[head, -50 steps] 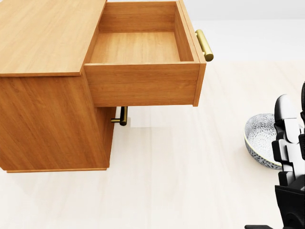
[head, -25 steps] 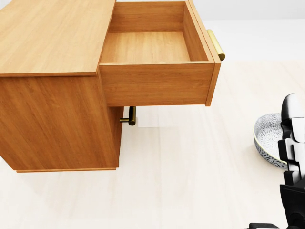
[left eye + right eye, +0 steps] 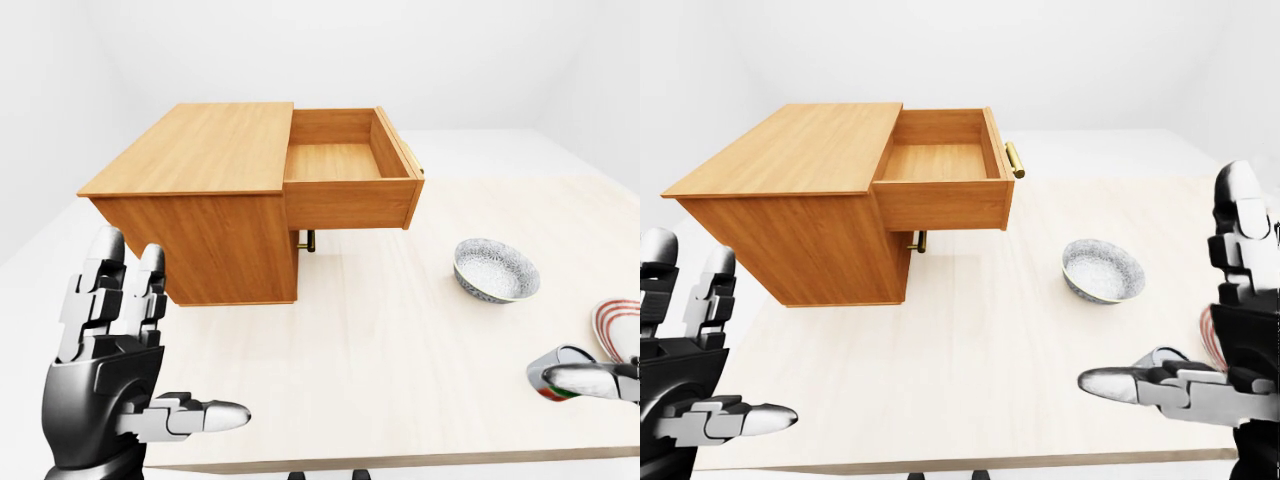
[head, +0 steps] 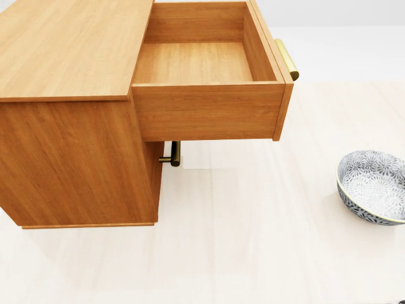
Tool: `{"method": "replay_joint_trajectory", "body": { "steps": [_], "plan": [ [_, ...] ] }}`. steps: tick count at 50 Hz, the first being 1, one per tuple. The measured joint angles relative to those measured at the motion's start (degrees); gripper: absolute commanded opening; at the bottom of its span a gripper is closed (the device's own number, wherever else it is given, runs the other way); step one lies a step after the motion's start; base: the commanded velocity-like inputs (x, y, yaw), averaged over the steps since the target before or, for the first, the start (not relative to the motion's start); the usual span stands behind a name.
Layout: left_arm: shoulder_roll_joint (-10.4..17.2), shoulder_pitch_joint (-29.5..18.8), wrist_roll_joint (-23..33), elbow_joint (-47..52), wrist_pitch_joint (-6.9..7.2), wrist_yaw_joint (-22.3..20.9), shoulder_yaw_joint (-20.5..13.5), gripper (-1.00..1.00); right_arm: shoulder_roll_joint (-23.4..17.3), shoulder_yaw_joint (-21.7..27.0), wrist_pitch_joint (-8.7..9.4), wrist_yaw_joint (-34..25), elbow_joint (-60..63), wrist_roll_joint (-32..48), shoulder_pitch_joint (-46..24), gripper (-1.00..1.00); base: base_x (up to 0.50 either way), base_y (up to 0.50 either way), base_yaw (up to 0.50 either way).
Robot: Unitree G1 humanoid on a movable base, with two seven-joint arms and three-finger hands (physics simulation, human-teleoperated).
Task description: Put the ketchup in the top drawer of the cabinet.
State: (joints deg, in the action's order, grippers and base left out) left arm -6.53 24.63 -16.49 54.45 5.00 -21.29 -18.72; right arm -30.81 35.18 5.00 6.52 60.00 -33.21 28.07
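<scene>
The wooden cabinet [image 4: 69, 152] fills the left of the head view. Its top drawer [image 4: 196, 63] is pulled out and empty, with a brass handle [image 4: 286, 58] on its right end. My left hand [image 3: 170, 330] is open and empty at the bottom left of the left-eye view, well short of the cabinet. My right hand [image 3: 1165, 290] is open at the bottom right of the right-eye view. Behind its thumb lies a small object with red and green [image 3: 552, 385]. I cannot tell whether it is the ketchup.
A patterned grey bowl [image 4: 373, 187] stands on the pale table [image 4: 253, 240] to the right of the drawer. A red-striped plate [image 3: 620, 325] lies at the right edge. A lower drawer's brass handle [image 4: 172, 154] shows under the open drawer.
The head view shifted between the two earlier frames, then held still. My right hand has dropped out of the head view at the right edge, so the bowl shows uncovered, though cut off by the picture's edge.
</scene>
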Motion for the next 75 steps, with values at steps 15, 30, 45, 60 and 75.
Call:
{"method": "replay_joint_trajectory", "body": {
  "steps": [15,30,45,60,75],
  "plan": [
    [0.06,0.24,0.07,-0.05,0.00,0.03,0.25,1.00,-22.65,37.32,0.00,1.74,0.00,-39.32,-15.15,1.00,0.00,0.00,0.00],
    [0.04,0.24,0.54,-0.20,0.00,0.13,0.67,1.00,-28.18,47.45,0.00,-23.81,0.00,-29.42,-14.66,1.00,0.00,0.00,0.00],
    [0.31,0.24,1.17,-0.94,0.00,0.64,1.53,1.00,-20.80,41.44,0.00,-46.52,-1.59,21.93,-9.93,1.00,0.00,0.00,0.00],
    [0.47,0.74,1.76,-1.56,0.00,0.89,2.52,1.00,-16.39,39.91,0.00,-46.52,-7.40,50.38,-8.79,1.00,0.00,0.00,0.00],
    [0.56,0.83,1.69,-1.57,0.00,0.98,2.52,1.00,-12.21,36.28,0.00,-46.52,-12.38,60.55,-9.64,1.00,0.00,0.00,0.00]
  ]
}}
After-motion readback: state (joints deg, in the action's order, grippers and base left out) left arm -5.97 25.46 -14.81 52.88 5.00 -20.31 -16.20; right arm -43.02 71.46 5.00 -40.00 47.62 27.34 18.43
